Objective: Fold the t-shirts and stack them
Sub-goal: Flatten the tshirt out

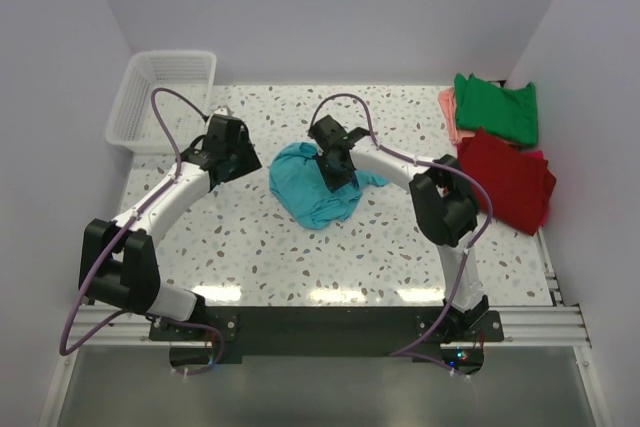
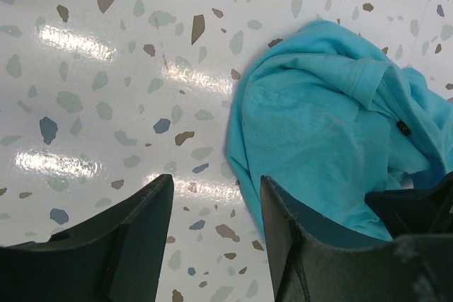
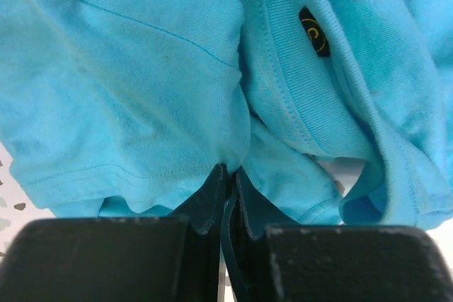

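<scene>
We are gripping the crumpled turquoise t-shirt [image 1: 303,199] in the middle of the surface [image 1: 250,252], right jaws clenched on its fabric, left jaws released just beside it. The red t-shirt [image 1: 505,182], green t-shirt [image 1: 497,107] and salmon-pink t-shirt [image 1: 450,115] are lying folded at the right edge; this one is awaiting folding.

A glossy white terrazzo desk top [image 1: 250,247], flecked with grey, brown and blue chips, is enclosed on three sides by plain pale walls. A back wall [image 1: 330,17] is set along the far edge, and a left wall [image 1: 50,97] and a right wall [image 1: 600,77] along the side edges. A white plastic lattice basket [image 1: 160,97] is placed at the far left corner. Along the near edge an aluminium rail [image 1: 530,322] is mounted, with a black plate [image 1: 330,332] fixed at its middle. Bright streaks of glare [image 1: 330,294] are reflected in the top just inside the near edge. Below that edge a dull grey surface [image 1: 300,397] is seen.
</scene>
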